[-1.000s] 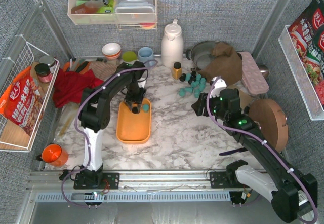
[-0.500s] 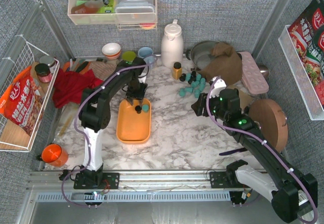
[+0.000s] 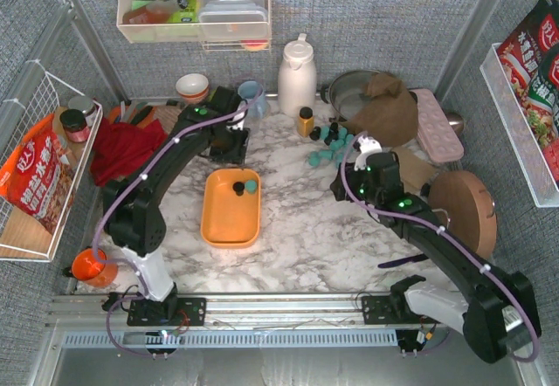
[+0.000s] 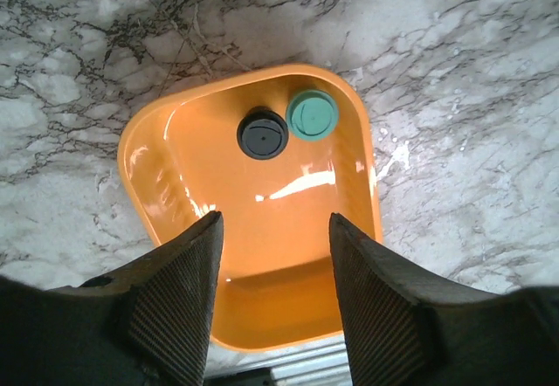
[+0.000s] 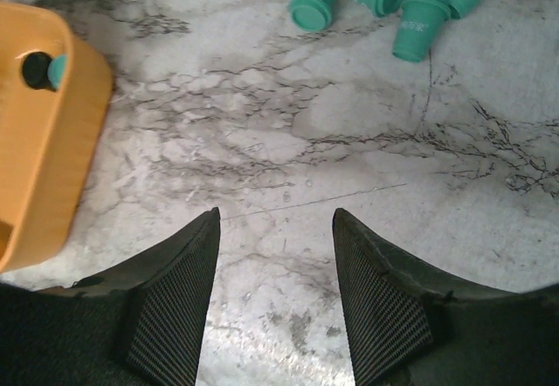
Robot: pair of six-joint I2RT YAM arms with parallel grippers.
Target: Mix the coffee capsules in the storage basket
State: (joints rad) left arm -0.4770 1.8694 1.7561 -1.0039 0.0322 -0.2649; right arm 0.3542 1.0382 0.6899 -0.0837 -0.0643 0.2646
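Left fingers (image 4: 179, 299) raised, capsules (image 4: 262, 134) ahead in basket (image 4: 262, 255)

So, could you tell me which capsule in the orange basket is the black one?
The black capsule is the left one in the overhead view; the teal capsule sits just right of it.

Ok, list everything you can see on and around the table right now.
storage basket: one, orange, table centre
black capsule: one, in the basket's far end
teal capsule: one, in the basket beside the black one
loose capsules: a cluster, mostly teal, on the marble at back right
amber bottle: one, black cap, left of the cluster
jug: one, white, back centre
red cloth: one, back left
mug: one, orange, near left
wooden board: one, round, right
left fingers: two, black, open, beyond the basket's far end
right fingers: two, black, open, over bare marble
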